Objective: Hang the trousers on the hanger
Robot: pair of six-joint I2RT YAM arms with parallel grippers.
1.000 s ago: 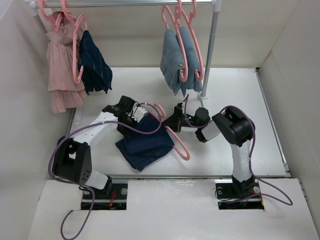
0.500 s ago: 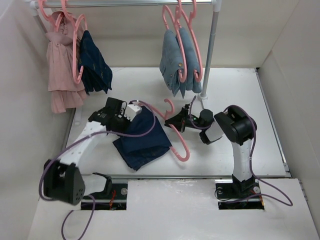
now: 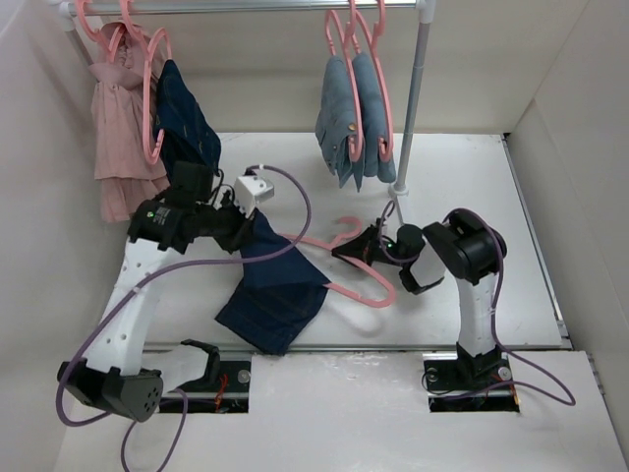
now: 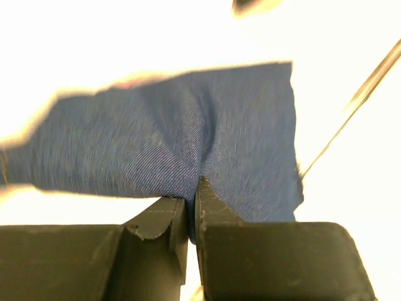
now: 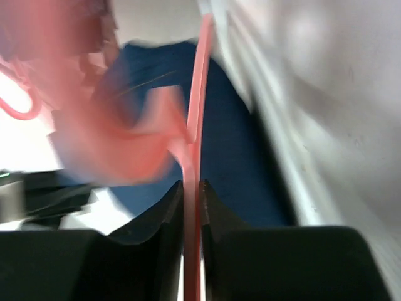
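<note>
left jaws clenched on one trousers [image 3: 275, 295]; right jaws clamp one hanger [image 5: 195, 116]; four garments [image 3: 118, 118] on rail [image 3: 256, 6].

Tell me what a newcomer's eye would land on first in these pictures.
The dark navy trousers sprawl mid-table, one edge pinched in the left gripper and held up toward the left. Right beside them, the right gripper clamps a pink hanger against the cloth's right edge. Behind, pale blue jeans hang from the rail.

White table [image 3: 472, 167] with trailing end of trousers [image 3: 270, 310], rack foot [image 3: 398, 189]
</note>
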